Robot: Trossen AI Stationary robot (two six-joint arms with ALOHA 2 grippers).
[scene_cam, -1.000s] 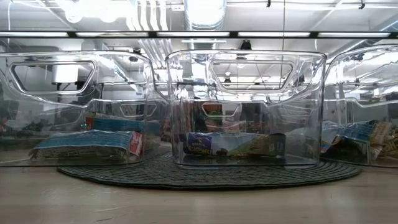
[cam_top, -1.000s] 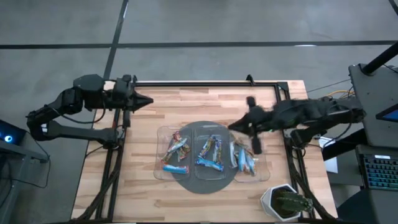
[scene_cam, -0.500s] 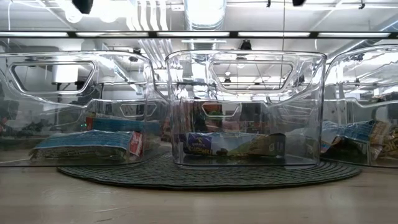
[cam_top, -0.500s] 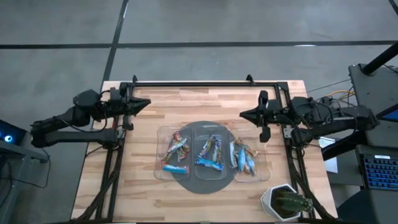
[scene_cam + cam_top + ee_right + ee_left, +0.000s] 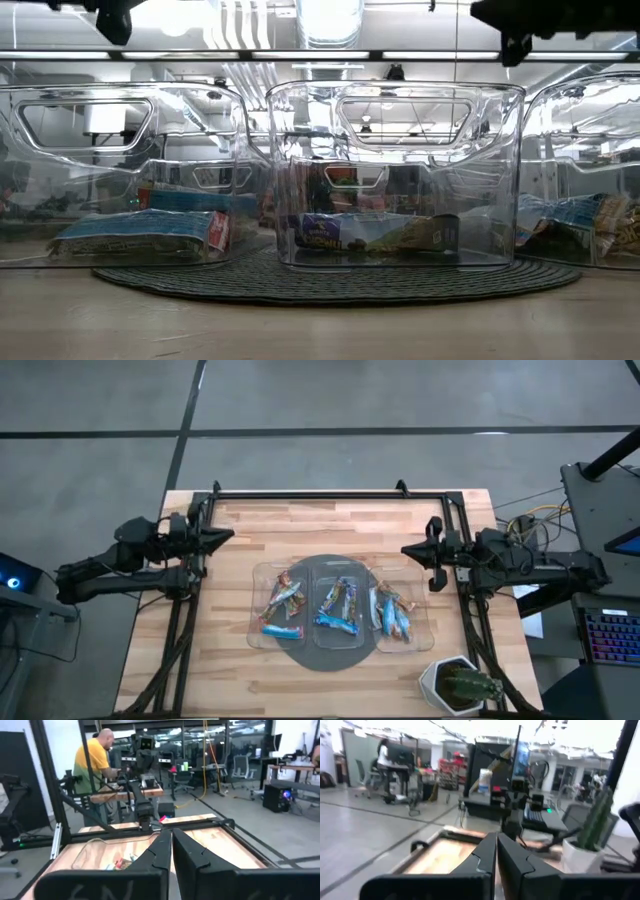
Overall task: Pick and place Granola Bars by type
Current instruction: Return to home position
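Note:
The Granola Bars lie in three clear trays that stand side by side on a dark round mat (image 5: 335, 655) in the middle of the table. Several bars fill the left tray (image 5: 281, 606), the middle tray (image 5: 336, 608) and the right tray (image 5: 393, 612), in blue, orange-brown and red wrappers. The low view shows them flat on the tray floors (image 5: 140, 232) (image 5: 375, 232) (image 5: 580, 222). My left gripper (image 5: 232, 535) (image 5: 496, 840) is shut and empty above the table's left edge, pointing level toward the right. My right gripper (image 5: 403, 548) (image 5: 171, 837) is shut and empty at the right edge, pointing left.
A potted cactus (image 5: 462, 685) stands at the near right corner. A black frame rail (image 5: 320, 493) runs along the far edge and down both sides. Bare wood lies in front of and behind the trays. A person in a yellow shirt (image 5: 97, 760) stands beyond the table.
Both arms have drawn back and sunk. My right gripper has left the space above the right tray and gone toward the table's right edge, levelling out. My left gripper has moved a little toward the left edge and down. Both stayed shut. The bars and trays have not moved.

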